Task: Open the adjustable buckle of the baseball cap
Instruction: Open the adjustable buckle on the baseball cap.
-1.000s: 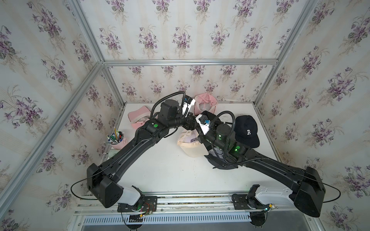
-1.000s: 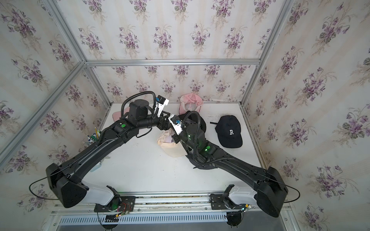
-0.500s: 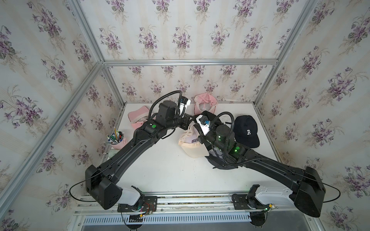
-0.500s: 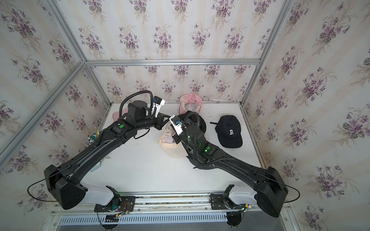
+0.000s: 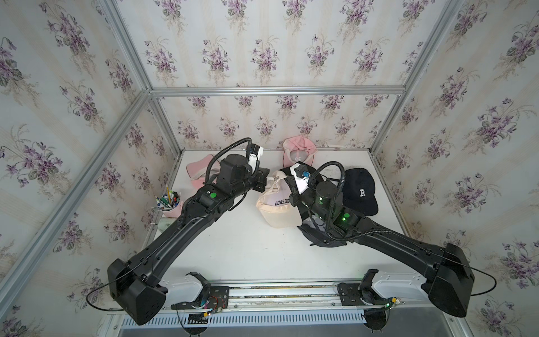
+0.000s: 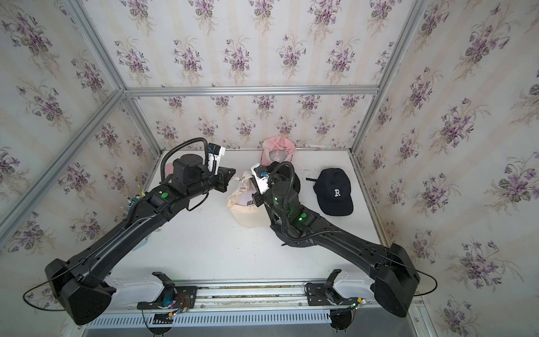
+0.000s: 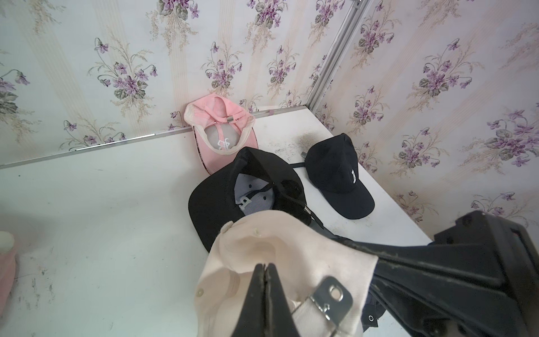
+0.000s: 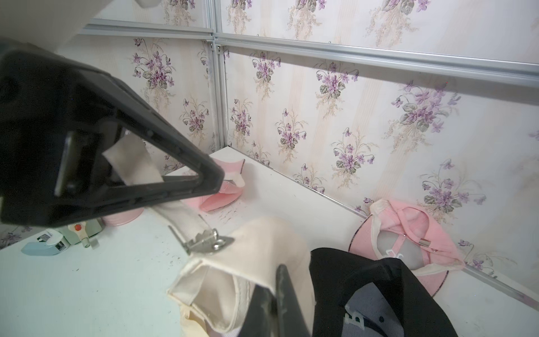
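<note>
The cream baseball cap (image 5: 277, 207) (image 6: 245, 210) hangs between my two grippers in both top views. Its metal buckle (image 8: 208, 240) (image 7: 331, 297) sits on the cream strap (image 8: 180, 213) at the cap's back edge. My left gripper (image 7: 266, 267) (image 5: 265, 182) is shut on that strap a short way from the buckle. In the right wrist view the strap shows through its finger frame. My right gripper (image 8: 275, 280) (image 6: 256, 201) is shut on the cap's back band just beside the buckle. The strap's free end shows through the left finger frame.
An upturned black cap (image 7: 221, 192) lies under the cream one. A dark cap with an R (image 5: 360, 191) is at the right. One pink cap (image 5: 299, 151) leans on the back wall, another (image 5: 198, 172) lies at the left. A pen cup (image 5: 169, 204) stands by the left wall.
My left gripper has gone from open to shut, now on the strap, and has drawn back slightly to the left. The right gripper has kept its hold on the cap.
</note>
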### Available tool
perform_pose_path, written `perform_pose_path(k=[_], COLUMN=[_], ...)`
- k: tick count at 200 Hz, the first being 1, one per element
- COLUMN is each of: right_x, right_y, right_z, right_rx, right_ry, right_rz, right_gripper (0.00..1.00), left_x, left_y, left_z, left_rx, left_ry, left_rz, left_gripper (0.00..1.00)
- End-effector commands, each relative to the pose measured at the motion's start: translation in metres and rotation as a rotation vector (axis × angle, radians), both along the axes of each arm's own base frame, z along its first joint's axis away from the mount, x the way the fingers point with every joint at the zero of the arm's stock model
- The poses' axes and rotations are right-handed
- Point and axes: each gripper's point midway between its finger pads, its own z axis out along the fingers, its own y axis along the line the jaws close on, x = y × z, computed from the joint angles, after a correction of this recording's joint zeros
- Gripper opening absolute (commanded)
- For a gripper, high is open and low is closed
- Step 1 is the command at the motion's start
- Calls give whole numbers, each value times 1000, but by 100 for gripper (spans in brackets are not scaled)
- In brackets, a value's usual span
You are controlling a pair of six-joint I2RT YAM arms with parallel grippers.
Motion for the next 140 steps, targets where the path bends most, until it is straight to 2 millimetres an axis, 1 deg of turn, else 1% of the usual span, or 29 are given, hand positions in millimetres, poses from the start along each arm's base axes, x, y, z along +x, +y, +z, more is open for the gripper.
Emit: perform_pose_path(k=[1,8,12,16,31,42,60,75,88,122,140], right_x=[3,3,4,4,7,10,15,17,20,23,22], right_y=[1,3,4,5,8,9,9,9,9,7,7], right_z=[21,22,23,24,26,26,26,27,28,31,32], right_rx=[67,70,73,75,76,74,67,63,60,42,41], right_ry=[-24,-19,-18,-16,-4,7,23,27,33,38,38], right_rz=[-6,0,3,5,5,6,5,11,15,22,30], right_gripper=[0,0,0,0,0,0,0,0,0,0,0], left_x=[4,3,3,3,1,-5,-14,-21,-27,-39,-41], left_y=[1,0,0,1,9,17,26,30,29,17,8], left_z=[9,12,15,18,33,45,51,46,35,5,-5], left_rx=[-24,-33,-36,-38,-33,-23,25,80,118,147,152], left_ry=[-31,-43,-51,-64,-132,-193,-250,-268,-265,-248,-256], left_rz=[18,10,8,11,34,44,41,20,-19,-129,-173], left_gripper=[43,61,67,69,73,75,77,77,77,74,73])
